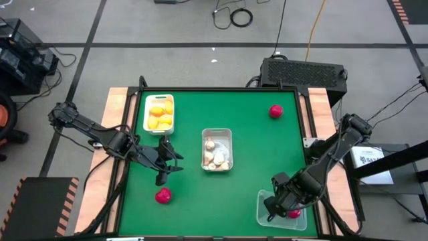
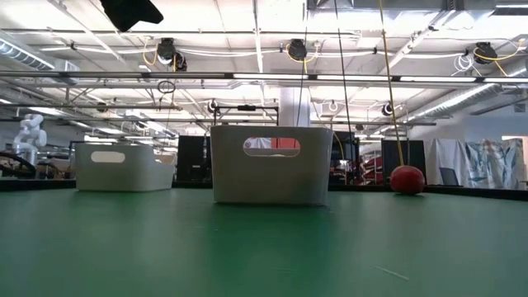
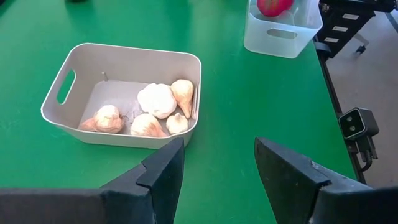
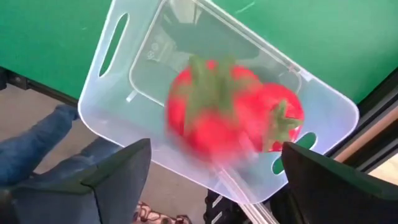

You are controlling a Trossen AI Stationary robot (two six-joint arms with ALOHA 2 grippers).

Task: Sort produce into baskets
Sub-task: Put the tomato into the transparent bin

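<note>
My right gripper [image 4: 214, 180] is open above the clear basket [image 4: 112, 68] at the table's near right [image 1: 262, 213]. In that basket lie two red tomatoes: one blurred [image 4: 211, 115] beyond the gap between my fingers, apart from both, and one beside it [image 4: 280, 118]. My left gripper [image 3: 217, 180] hangs open and empty over the table's near left [image 1: 166, 167], pointing toward the garlic basket [image 3: 56, 112]. Further tomatoes lie on the cloth near left [image 1: 162, 195] and far right [image 1: 275, 111]. Lemons [image 1: 160, 115] fill the white basket [image 1: 146, 114].
The garlic basket [image 1: 204, 148] stands mid-table with several bulbs [image 3: 155, 99]. In the low view it [image 2: 271, 165] fronts the lemon basket [image 2: 124, 167], with a tomato [image 2: 407, 179] to the right. Wooden rails edge the green cloth. A black box [image 1: 304, 70] sits beyond the far edge.
</note>
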